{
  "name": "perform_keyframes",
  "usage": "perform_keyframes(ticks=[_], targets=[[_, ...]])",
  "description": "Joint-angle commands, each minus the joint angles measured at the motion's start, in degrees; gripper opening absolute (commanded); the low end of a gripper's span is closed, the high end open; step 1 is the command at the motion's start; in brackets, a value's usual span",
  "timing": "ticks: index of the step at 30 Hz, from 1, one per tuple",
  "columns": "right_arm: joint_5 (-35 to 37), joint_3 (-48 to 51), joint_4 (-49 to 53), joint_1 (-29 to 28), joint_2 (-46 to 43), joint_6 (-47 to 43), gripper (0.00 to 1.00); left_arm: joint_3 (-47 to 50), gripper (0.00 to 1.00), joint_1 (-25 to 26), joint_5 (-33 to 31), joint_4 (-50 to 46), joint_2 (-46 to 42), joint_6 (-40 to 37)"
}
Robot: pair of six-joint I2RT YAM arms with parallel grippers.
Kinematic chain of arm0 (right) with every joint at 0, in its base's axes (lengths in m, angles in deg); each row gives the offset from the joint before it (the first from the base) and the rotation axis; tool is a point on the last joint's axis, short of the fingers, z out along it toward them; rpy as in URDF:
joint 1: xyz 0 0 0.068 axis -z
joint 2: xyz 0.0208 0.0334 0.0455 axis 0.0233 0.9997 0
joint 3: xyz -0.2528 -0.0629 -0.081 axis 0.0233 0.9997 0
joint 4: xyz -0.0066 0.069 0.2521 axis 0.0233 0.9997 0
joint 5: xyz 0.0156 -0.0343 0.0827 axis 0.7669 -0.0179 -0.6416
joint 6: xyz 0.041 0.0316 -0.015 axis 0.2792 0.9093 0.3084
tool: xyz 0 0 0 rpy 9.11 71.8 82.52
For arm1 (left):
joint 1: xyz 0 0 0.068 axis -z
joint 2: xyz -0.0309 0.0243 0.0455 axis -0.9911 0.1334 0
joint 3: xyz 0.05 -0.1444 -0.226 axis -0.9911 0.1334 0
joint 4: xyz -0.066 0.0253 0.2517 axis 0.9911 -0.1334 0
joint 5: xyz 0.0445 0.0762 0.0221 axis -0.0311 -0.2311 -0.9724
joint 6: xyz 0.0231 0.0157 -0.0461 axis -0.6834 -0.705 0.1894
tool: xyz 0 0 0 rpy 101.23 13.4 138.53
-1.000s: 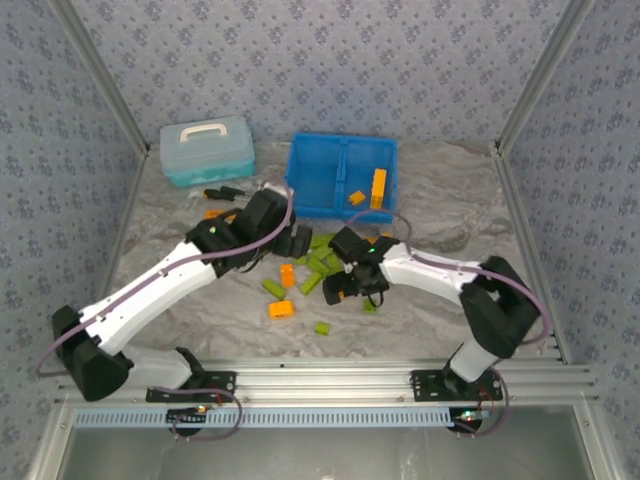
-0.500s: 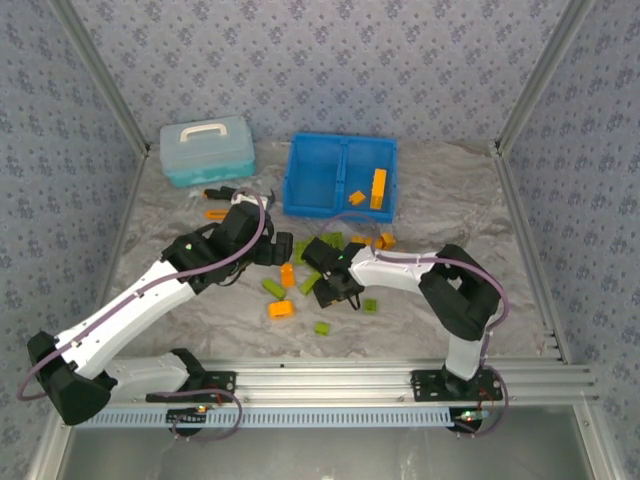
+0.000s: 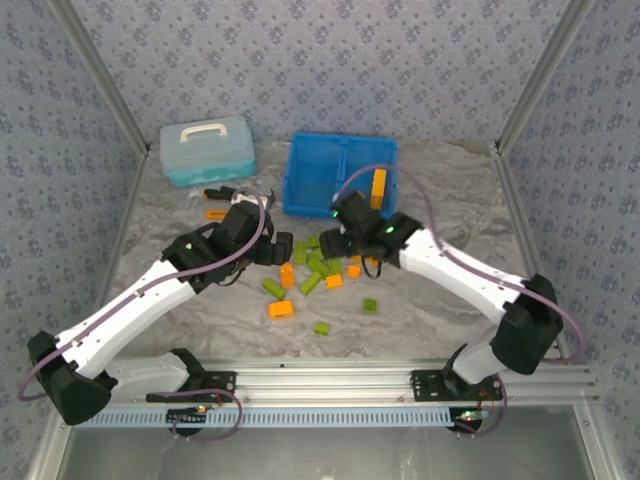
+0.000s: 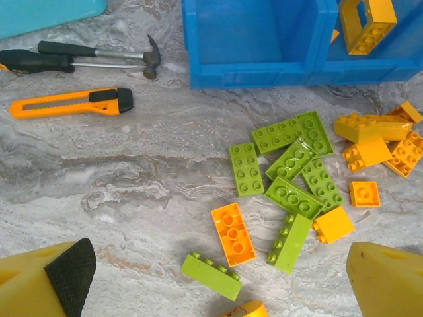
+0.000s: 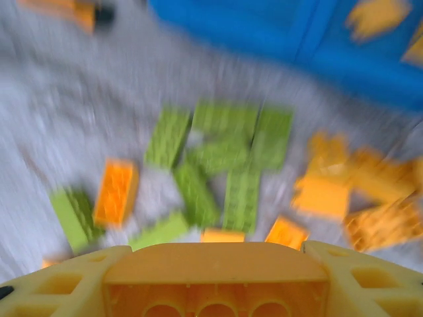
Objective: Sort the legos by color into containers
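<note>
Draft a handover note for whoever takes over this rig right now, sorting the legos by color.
Left tool: open, holding nothing, over the loose pile.
Right tool: shut on an orange brick, close to the blue bin; its wrist view is blurred.
Done: the orange frame is in the bin's right compartment.
Left: green bricks and orange bricks lie mixed on the table in front of the bin. No green seen in the bin yet.

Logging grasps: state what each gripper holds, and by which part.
Right gripper clamps an orange brick by its two opposite ends, hollow underside showing. Left gripper holds nothing, jaws open.
</note>
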Motion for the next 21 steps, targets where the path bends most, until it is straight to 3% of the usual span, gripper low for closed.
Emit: perform_keyframes(ticks=[1,3,9,16,19,21], targets=[[2.78,-4.13,-2.39,7.76,2.80,-3.99,0.57,0.16,0.99,-0.13,2.38,1.34,0.50,1.42],[2.49,-9.61,-3.82,12.86,8.30,-5.98,0.57,0.37,0.99,-0.15,4.66,2.10,0.92,1.46],[-0.61,-28.55,1.23,20.66,28.02,-9.11,0.57,0.80,0.99,2.15,9.85,2.66,1.46,-0.88],[-6.34,-48.35,8.43,22.80,43.54,-8.87,0.60,3.03,0.99,3.34,13.07,3.49,1.94,-2.64],[-6.69,-54.24,11.21,23.20,46.21,-6.91,0.78,4.32,0.99,3.90,13.49,4.13,3.24,-4.05],[-6.88,-56.09,12.34,23.51,45.88,-6.03,0.84,5.14,0.99,4.21,13.69,6.40,3.80,-4.34]])
